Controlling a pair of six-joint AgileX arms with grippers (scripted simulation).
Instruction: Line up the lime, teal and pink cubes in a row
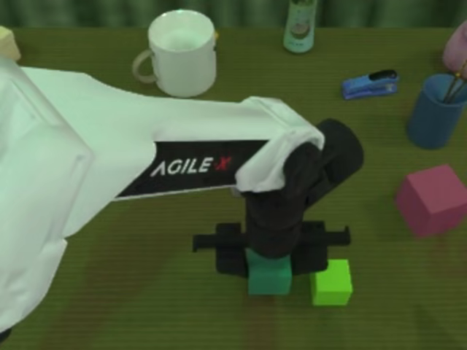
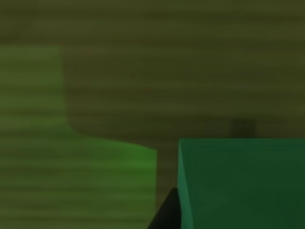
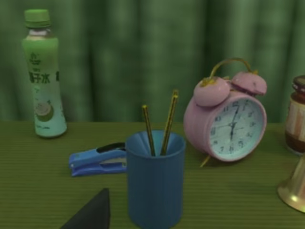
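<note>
Left arm reaches from the top view's left across the bench (image 1: 109,306) – its claw (image 1: 270,257) is low over the teal (image 1: 269,278) cube near the front middle. The black fingers (image 1: 228,251) stand either side of the cube, but the wrist covers the contact, so can't tell whether the claw is clenched on it or released. In the left wrist view the teal fills one corner, w/ a dark finger edge beside it.

The lime (image 1: 331,282) cube sits just beside the teal on the right, a narrow gap between them, both flat on the bench & roughly in line. The pink cube (image 1: 433,199) lies well apart – toward the right edge, further back than the other two, turned slightly askew.

Right arm isn't in the top view; its wrist view looks across the back right of the bench: blue pen cup (image 3: 155,179) w/ two pencils, blue stapler (image 3: 97,161) behind it, pink alarm clock (image 3: 231,121), green bottle (image 3: 44,76). Its claw state: can't tell. A white mug (image 1: 182,52) stands at the back, left of centre.
</note>
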